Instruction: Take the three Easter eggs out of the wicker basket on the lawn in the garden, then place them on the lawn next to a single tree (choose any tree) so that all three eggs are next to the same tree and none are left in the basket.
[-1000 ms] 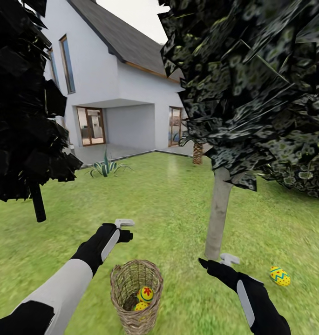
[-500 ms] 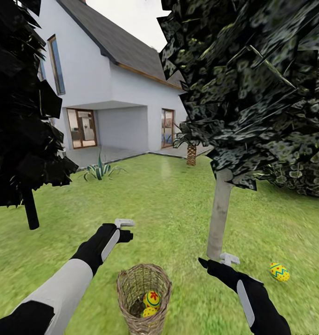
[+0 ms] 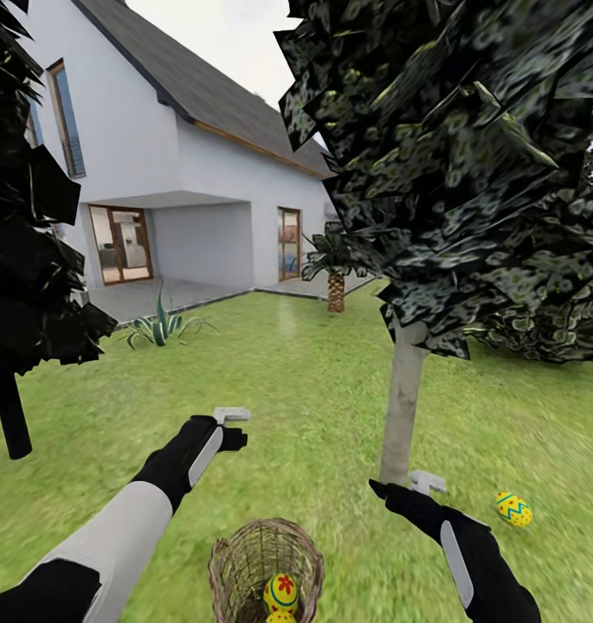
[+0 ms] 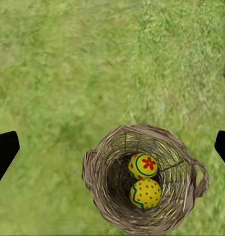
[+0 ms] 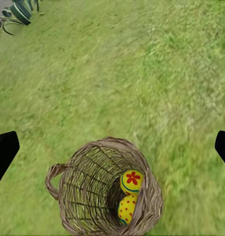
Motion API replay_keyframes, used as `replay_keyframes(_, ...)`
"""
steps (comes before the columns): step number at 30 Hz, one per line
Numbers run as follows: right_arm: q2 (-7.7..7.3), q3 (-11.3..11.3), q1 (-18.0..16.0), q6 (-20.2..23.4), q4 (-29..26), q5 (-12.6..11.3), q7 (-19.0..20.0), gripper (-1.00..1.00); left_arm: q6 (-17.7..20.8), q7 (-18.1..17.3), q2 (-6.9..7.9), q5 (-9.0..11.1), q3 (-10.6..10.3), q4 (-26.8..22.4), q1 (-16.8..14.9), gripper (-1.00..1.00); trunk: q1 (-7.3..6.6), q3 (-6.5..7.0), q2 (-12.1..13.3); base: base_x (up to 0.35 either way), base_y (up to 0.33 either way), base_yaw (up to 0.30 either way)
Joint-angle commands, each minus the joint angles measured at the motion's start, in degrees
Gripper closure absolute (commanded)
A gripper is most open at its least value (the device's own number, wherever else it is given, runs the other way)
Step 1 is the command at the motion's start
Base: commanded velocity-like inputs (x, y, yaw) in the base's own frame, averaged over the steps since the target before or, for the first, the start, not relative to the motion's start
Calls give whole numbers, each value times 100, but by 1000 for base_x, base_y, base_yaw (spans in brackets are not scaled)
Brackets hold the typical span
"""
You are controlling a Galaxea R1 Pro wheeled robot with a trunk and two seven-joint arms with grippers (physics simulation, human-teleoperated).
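The wicker basket (image 3: pixel 266 562) stands on the lawn (image 3: pixel 313 398) at the bottom of the head view, between my two arms. Two yellow Easter eggs lie in it: one with a red flower (image 4: pixel 143 165) and one with red dots (image 4: pixel 145 192). A third egg (image 3: pixel 513 509), with blue zigzags, rests on the grass to the right of the tree's pale grey trunk (image 3: pixel 402 407). My left gripper (image 3: pixel 234 426) hangs open above and beyond the basket, holding nothing. My right gripper (image 3: pixel 400 489) is open too, close to the foot of the trunk. Both wrist views look down into the basket (image 5: pixel 105 189).
A tree with a thin black trunk (image 3: pixel 10 420) stands at the left. A spiky plant (image 3: pixel 160 327) and a small palm (image 3: pixel 335 290) grow by the grey patio (image 3: pixel 157 296) of the white house (image 3: pixel 157 156). The tree's dark foliage (image 3: pixel 469 156) hangs overhead.
The whole head view has shifted: house and trees slid left and the basket dropped lower in the picture, so the camera moved. Both arms keep their pose.
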Motion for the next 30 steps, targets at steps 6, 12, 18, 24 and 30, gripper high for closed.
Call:
replay_keyframes(6, 4, -22, -6, 50, -7, -44, 19, -100, 17, 50, 0, 61, -28, -9, -3, -100, 4, -6, -6, 268, 218, -15)
replay_keyframes(12, 6, -25, -4, 49, -7, -42, 21, -100, 16, 49, 0, 61, -28, -13, -3, -100, 4, 10, -6, 270, 196, -66)
replay_keyframes(18, 0, -28, -3, 49, -7, -44, 22, -100, 20, 51, -1, 61, -25, -25, -3, -100, 4, 48, -6, 258, 71, -173)
replay_keyframes(24, -5, -28, -5, 49, -7, -45, 21, -100, 35, 44, -2, 67, -4, -23, -3, -100, 4, 91, -6, 153, 9, -191)
replay_keyframes(30, -5, -28, -3, 49, -7, -47, 21, -100, 231, 42, -9, 69, 13, -18, -3, -100, 4, 122, -6, 24, 1, -144)
